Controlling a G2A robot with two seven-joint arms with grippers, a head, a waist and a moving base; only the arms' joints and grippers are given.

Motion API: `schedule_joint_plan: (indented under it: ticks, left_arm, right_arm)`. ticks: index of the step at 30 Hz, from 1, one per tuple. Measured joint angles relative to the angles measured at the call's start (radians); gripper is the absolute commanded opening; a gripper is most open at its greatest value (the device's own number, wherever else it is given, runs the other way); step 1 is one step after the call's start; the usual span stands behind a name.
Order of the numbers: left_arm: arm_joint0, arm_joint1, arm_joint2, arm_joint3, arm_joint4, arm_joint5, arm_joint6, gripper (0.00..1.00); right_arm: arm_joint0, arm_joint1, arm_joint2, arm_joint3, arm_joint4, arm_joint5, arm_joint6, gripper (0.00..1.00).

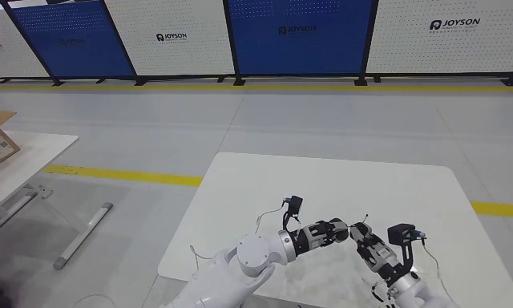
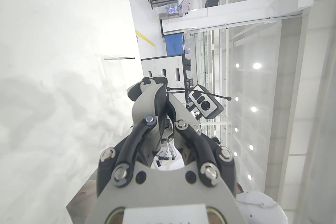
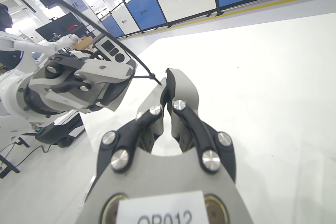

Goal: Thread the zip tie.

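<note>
Though nearly touching, two hands [image 2: 157, 86] [image 3: 166, 83]

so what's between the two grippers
the black zip tie, held by the left gripper, reaches toward the right gripper; seen in the right wrist view

Zip tie [image 3: 143, 66]: far end blurred at the picture's corner; whether the right gripper [image 3: 166, 76] pinches its near tip cannot be told.

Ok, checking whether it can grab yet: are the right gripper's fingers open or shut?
Shut. The right gripper has its fingers pressed together, no gap; whether they pinch the zip tie cannot be told.
</note>
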Motion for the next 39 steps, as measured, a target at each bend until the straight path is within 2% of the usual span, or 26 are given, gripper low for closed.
schedule_joint_plan:
  ticks: [2,8,13,16,22,33,35,36,39]
  left_arm:
    - [0.002,0.0,-0.002,-0.002,0.0,-0.002,0.001,0.0]
    - [0.004,0.0,-0.002,-0.004,0.006,0.002,0.007,0.0]
    - [0.002,-0.001,0.002,0.0,0.008,0.006,0.01,0.0]
    - [0.0,-0.002,0.005,0.002,0.009,0.007,0.009,0.0]
    - [-0.002,-0.003,0.007,0.004,0.012,0.011,0.01,0.0]
    - [-0.008,-0.006,0.011,0.015,0.012,0.02,0.018,0.0]
    - [-0.01,-0.007,0.012,0.017,0.012,0.02,0.017,0.0]
    - [-0.01,-0.007,0.013,0.017,0.012,0.02,0.017,0.0]
    - [-0.011,-0.007,0.013,0.017,0.012,0.019,0.017,0.0]
  right_arm:
    - [0.003,0.0,-0.003,0.003,-0.003,0.0,0.008,0.26]
    - [0.005,-0.001,-0.012,0.002,-0.011,0.0,0.006,0.24]
    - [-0.001,0.0,-0.008,-0.006,-0.008,0.0,-0.004,0.15]
    - [-0.002,0.001,-0.005,-0.007,-0.001,0.0,-0.011,0.14]
    - [-0.003,0.004,-0.004,-0.008,0.001,0.0,-0.012,0.17]
    - [0.001,0.008,-0.01,-0.008,-0.007,0.0,-0.008,0.15]
    - [0.0,0.009,-0.01,-0.009,-0.006,0.0,-0.01,0.09]
    - [0.0,0.009,-0.009,-0.009,-0.006,0.0,-0.01,0.0]
    - [-0.001,0.01,-0.008,-0.01,-0.002,0.0,-0.011,0.0]
